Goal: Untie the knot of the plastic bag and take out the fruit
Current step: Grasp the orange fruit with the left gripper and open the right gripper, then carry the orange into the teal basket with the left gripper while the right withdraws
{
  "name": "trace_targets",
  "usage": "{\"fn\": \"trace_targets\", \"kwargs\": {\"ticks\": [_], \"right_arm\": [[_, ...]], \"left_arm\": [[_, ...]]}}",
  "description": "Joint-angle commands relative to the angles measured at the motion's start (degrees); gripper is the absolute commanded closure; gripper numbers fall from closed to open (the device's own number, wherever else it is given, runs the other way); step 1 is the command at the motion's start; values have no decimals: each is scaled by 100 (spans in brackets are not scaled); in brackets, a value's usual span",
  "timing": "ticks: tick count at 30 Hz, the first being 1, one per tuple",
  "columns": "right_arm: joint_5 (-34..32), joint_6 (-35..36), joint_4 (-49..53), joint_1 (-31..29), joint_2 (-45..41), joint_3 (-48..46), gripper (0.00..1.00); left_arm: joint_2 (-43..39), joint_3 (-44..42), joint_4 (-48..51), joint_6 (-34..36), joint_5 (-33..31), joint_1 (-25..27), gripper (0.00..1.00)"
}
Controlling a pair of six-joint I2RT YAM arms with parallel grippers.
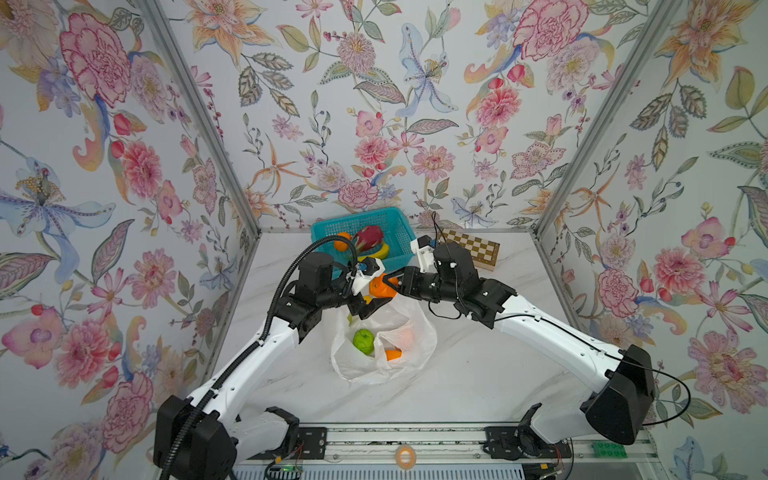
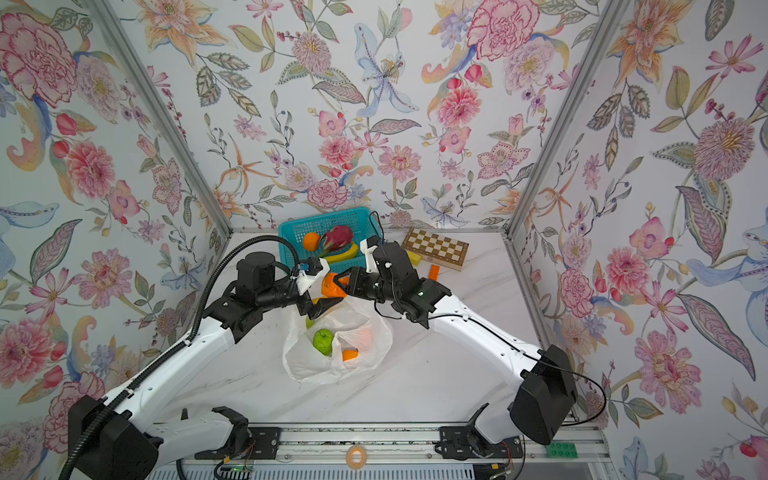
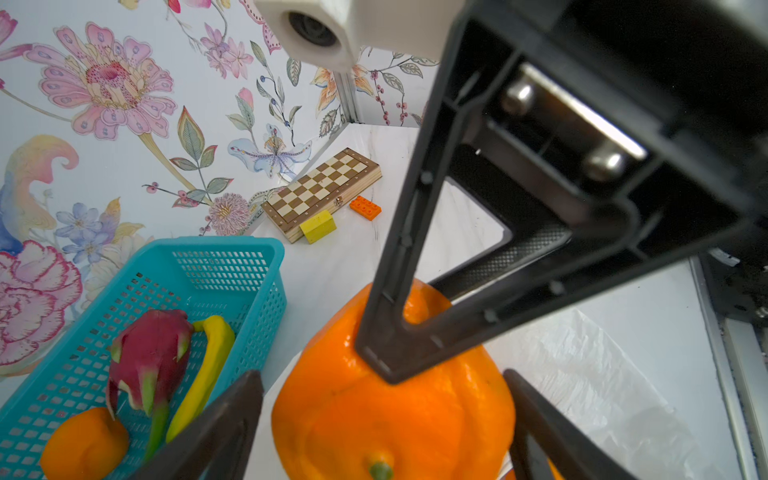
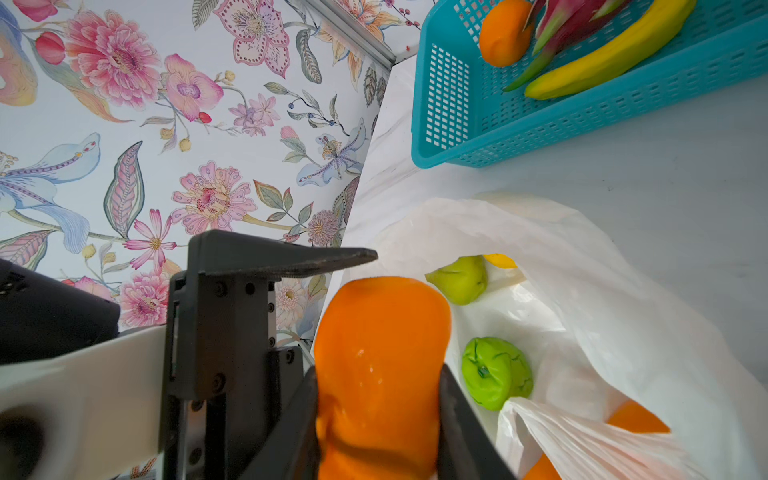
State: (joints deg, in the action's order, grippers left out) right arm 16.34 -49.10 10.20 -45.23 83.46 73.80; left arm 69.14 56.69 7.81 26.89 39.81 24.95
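Observation:
My right gripper (image 1: 388,282) (image 4: 379,372) is shut on an orange (image 1: 382,287) (image 4: 380,332) and squeezes it, holding it above the far edge of the plastic bag (image 1: 401,324). My left gripper (image 1: 375,297) (image 3: 381,374) stands open with its jaws on either side of the same orange (image 3: 395,419). The white bag (image 4: 602,291) lies with its mouth open on the table. Inside it are a green fruit (image 1: 364,341) (image 4: 496,372), a second green one (image 4: 461,279), a yellow one (image 4: 499,261) and an orange (image 1: 393,354). The knot is out of view.
A teal basket (image 1: 328,227) at the back holds an orange (image 1: 343,242), a dragon fruit (image 1: 368,237) and a banana (image 1: 381,252). To its right lie a chessboard (image 1: 471,248), a yellow block (image 2: 414,257) and an orange brick (image 2: 434,272). Flowered walls close three sides.

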Motion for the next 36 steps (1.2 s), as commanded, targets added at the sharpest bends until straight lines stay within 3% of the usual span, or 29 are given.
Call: {"fn": "trace_targets", "kwargs": {"ticks": [1, 4, 7, 12, 15, 23, 36], "right_arm": [[226, 50, -35, -38, -147, -41, 67], [188, 64, -34, -25, -163, -34, 67], [186, 117, -35, -11, -163, -1, 64], [-23, 172, -39, 106, -195, 167, 31], [-216, 172, -69, 236, -233, 281, 21], [-606, 208, -376, 685, -334, 268, 12], [-150, 528, 140, 1158, -65, 637, 1]], "left_arm": [[76, 154, -164, -16, 211, 28, 22], [117, 159, -167, -110, 314, 19, 34], [134, 191, -149, -114, 246, 15, 38], [158, 369, -197, -258, -375, 19, 42], [349, 674, -140, -659, -1038, 10, 45], [1558, 2139, 814, -1896, -3189, -56, 47], [3966, 4684, 2722, -2826, -4649, -413, 45]]}}
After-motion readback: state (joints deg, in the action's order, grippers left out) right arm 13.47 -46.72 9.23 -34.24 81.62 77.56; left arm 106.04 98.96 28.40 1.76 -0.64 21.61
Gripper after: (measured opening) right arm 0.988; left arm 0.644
